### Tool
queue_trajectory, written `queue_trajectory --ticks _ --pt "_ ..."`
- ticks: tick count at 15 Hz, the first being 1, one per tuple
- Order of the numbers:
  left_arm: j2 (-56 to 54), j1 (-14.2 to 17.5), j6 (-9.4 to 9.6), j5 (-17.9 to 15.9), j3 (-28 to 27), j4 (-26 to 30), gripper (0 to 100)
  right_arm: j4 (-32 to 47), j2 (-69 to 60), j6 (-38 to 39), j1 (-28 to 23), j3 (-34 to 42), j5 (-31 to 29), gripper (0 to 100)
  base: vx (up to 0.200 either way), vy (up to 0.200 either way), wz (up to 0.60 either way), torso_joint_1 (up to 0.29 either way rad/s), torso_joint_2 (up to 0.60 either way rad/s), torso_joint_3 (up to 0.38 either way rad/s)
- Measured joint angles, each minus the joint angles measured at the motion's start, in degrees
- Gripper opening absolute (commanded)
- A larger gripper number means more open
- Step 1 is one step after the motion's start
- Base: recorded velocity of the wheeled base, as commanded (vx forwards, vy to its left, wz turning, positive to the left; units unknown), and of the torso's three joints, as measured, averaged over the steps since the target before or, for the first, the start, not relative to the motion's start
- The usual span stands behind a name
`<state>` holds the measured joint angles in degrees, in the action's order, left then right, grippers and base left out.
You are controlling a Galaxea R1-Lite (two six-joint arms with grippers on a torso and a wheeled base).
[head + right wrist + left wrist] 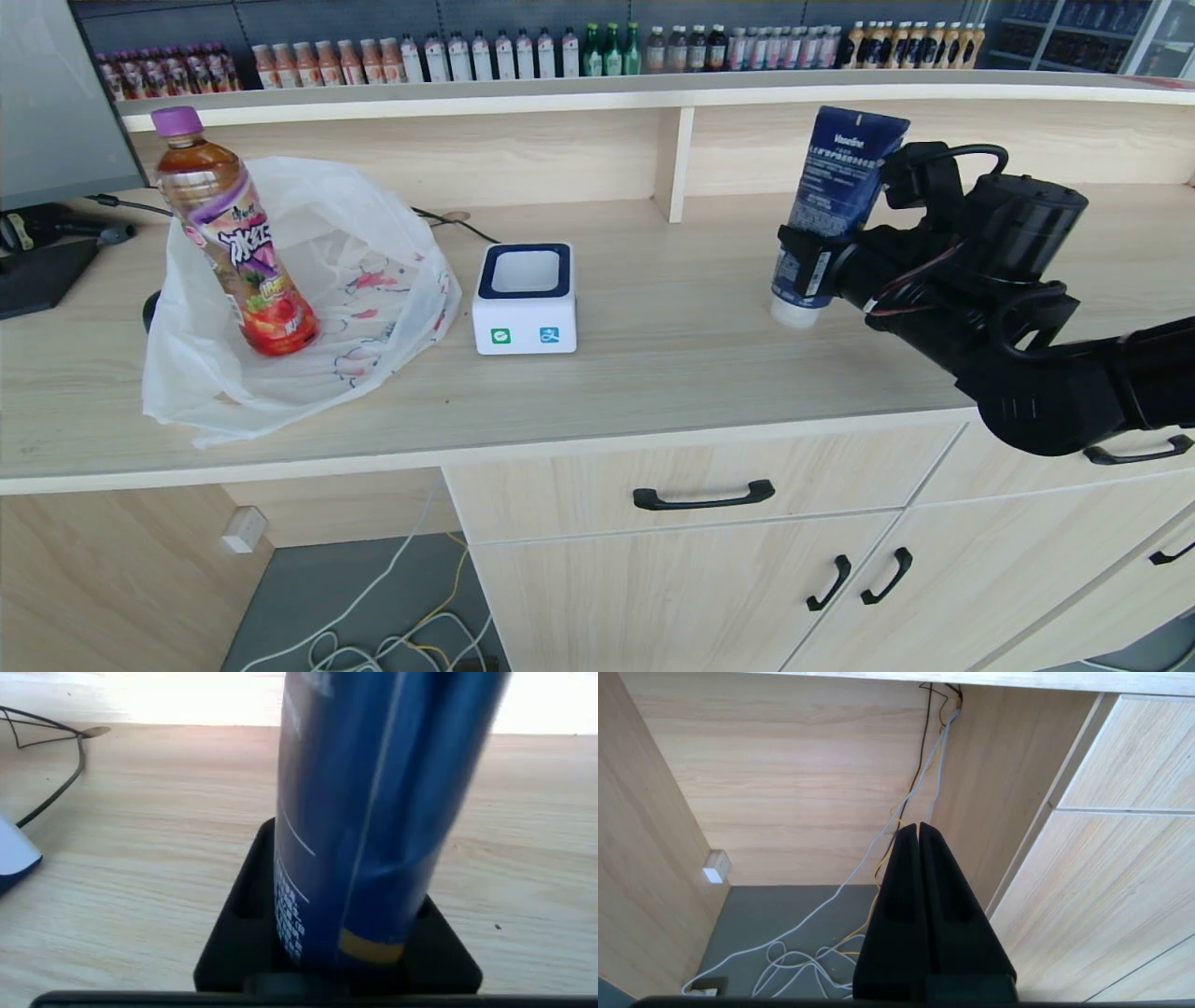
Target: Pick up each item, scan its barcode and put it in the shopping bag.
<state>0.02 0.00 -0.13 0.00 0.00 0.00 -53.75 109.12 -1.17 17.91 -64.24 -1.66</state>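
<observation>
A dark blue tube (pixel 837 201) with a white cap at its lower end stands upright on the counter at the right, with my right gripper (pixel 810 263) closing on its lower part. Up close the blue tube (pixel 374 812) sits between the black fingers (pixel 245 917). The white scanner box (pixel 524 299) with a blue-rimmed top stands mid-counter, left of the tube. A white plastic shopping bag (pixel 373 271) lies open at the left, with a purple-capped tea bottle (pixel 235 238) standing in it. My left gripper (pixel 920 835) hangs shut below the counter, holding nothing.
A black device and cable (pixel 47 245) sit at the counter's far left. A shelf divider (pixel 676 159) stands behind the scanner. Several drink bottles (pixel 597 47) line the back ledge. Loose cables (pixel 813 952) lie on the floor under the counter, beside drawers (pixel 700 495).
</observation>
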Motion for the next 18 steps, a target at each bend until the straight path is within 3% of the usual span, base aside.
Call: queue_trajectory --ticks 18 --pt "0.0 0.0 0.0 0.0 0.0 0.0 0 0.16 -6.45 1.72 1.57 0.33 4.3 0 0.0 0.0 0.0 0.0 0.0 0.0"
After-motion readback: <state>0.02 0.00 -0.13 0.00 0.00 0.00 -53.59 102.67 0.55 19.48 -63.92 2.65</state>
